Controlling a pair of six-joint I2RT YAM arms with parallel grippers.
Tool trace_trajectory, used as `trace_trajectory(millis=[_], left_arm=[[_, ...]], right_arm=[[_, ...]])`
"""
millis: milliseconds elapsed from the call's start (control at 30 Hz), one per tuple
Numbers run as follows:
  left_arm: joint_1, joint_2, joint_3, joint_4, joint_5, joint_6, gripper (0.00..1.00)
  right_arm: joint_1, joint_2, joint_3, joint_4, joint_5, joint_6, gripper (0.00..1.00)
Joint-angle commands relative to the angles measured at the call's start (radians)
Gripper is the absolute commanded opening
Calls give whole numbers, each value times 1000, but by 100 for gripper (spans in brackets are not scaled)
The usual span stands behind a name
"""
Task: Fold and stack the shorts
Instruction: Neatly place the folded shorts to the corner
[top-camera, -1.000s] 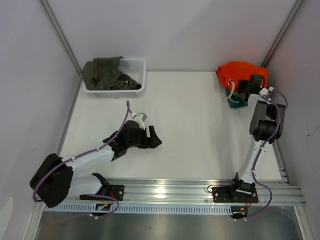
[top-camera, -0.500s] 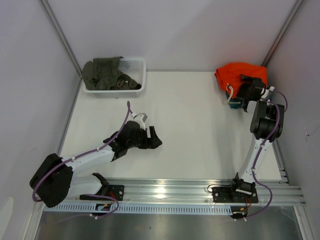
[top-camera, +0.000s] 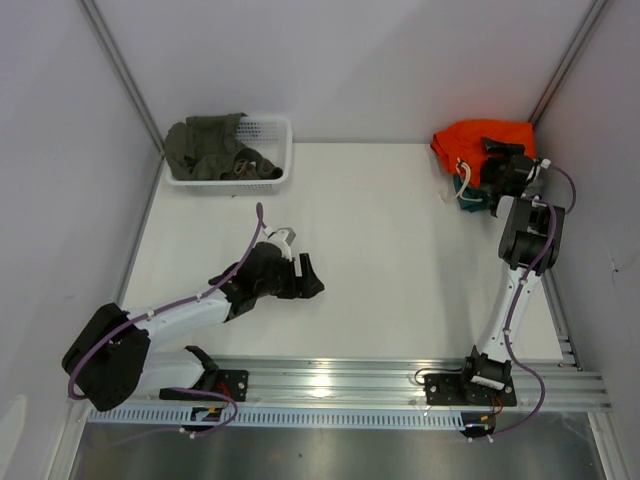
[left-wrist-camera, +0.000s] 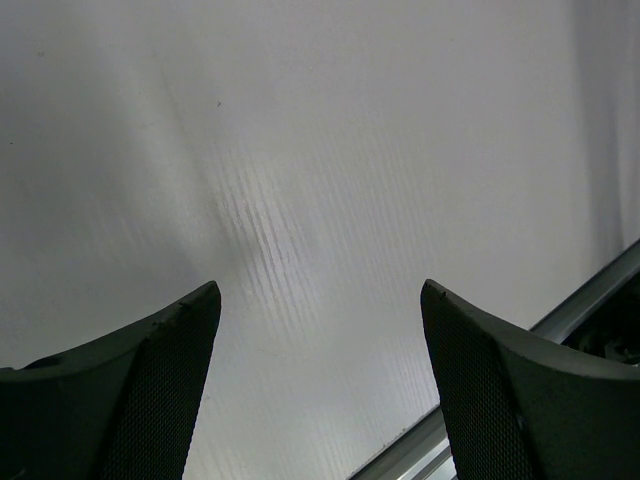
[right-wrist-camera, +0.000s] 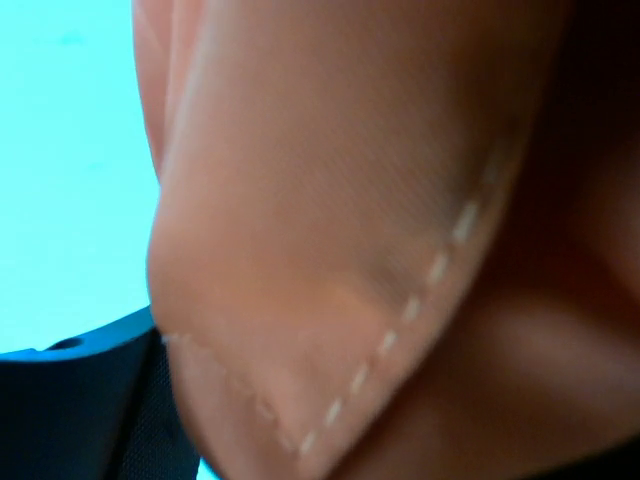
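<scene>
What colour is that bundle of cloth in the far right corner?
The shorts are bright orange, clearest in the top external view.

Fine-weave cloth shorts (top-camera: 478, 138) with pale dashed stitching, matt white faintly ribbed table (top-camera: 380, 250), white plastic lattice basket (top-camera: 278, 128), olive cloth garment (top-camera: 205, 145), shiny brushed-metal rail (top-camera: 350, 378), matt black finely textured pads (left-wrist-camera: 160, 400) of left gripper (left-wrist-camera: 320, 290)

No writing, label, brand or number is legible in any view.
</scene>
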Motion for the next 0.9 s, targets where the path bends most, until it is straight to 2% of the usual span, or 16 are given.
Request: trace_trajectory(millis=[0, 133, 167, 267, 500, 567, 867], left_arm=[[-8, 16, 30, 13, -7, -2, 84], [-8, 27, 41, 11, -7, -2, 84], [-8, 27, 39, 10, -8, -2, 84], [-8, 32, 42, 7, -10, -2, 84], [-8, 41, 47, 13, -5, -5, 84], [-8, 33, 46, 12, -3, -5, 84], [-9, 9, 36, 7, -5, -5, 84]], right_arm=[[8, 73, 97, -66, 3, -56, 75], [25, 117, 166, -85, -2, -50, 60], [28, 126, 175, -89, -4, -45, 47], [34, 142, 195, -89, -2, -24, 24], [49, 91, 226, -109, 3, -8, 8], [49, 83, 280, -128, -5, -19, 3], [43, 85, 537, -312, 1, -77, 1]])
